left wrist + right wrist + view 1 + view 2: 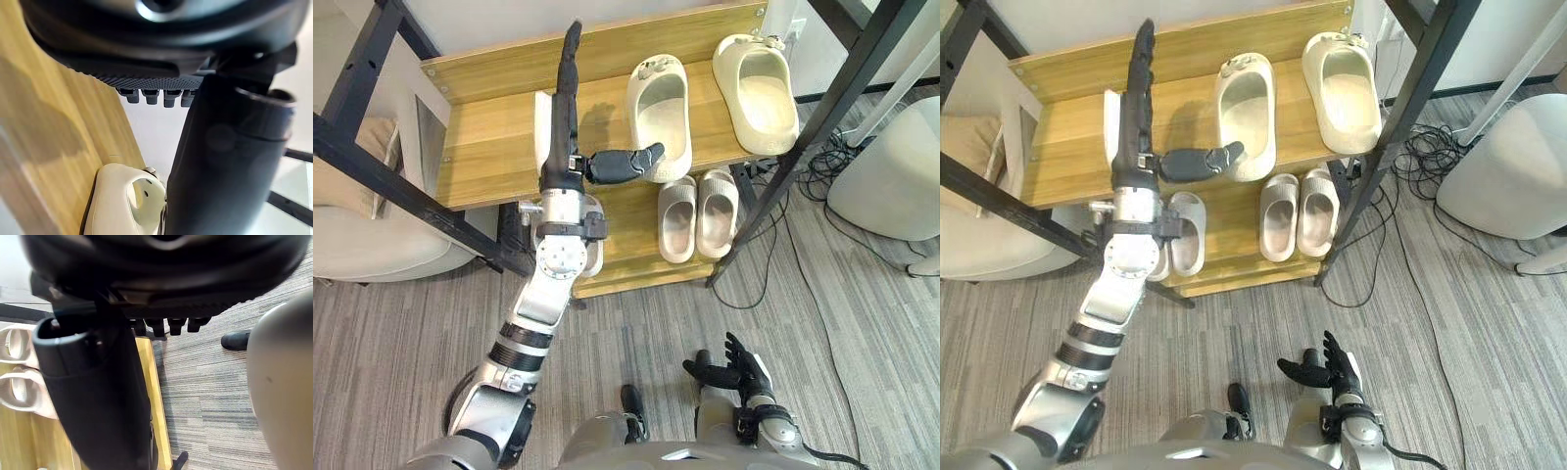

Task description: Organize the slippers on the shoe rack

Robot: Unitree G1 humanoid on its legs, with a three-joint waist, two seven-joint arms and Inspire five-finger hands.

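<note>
1. The right hand (732, 367) hangs low over the grey striped floor (391, 343). Its fingers are loosely spread and hold nothing.
2. On the shoe rack's lower shelf (628, 235), the left beige slipper (677, 217) and the right beige slipper (717, 211) lie side by side, touching. A further pale slipper (1187, 233) lies to their left, partly hidden by the left arm.
3. The left hand (563, 157) is over the upper shelf (489, 147). Its fingers (570, 78) are straight and point toward the rack's back board, and the thumb (626, 164) sticks out to the right. The hand has hold of nothing.
4. The left cream slipper (658, 113) lies on the upper shelf just right of that hand. The thumb tip is over the slipper's heel opening, but contact cannot be told.
5. The right cream slipper (756, 93) lies beside it, a narrow gap apart.
6. Both cream slippers have their long axes running near to far, heels toward the robot and toes toward the back board. The beige slippers lie along the same line.
7. The shelves are light wood in a black frame (822, 127). A cushioned seat (362, 235) stands to the left, a pale rounded seat (891, 176) to the right, and a tangle of cables (818, 162) lies between rack and seat.
</note>
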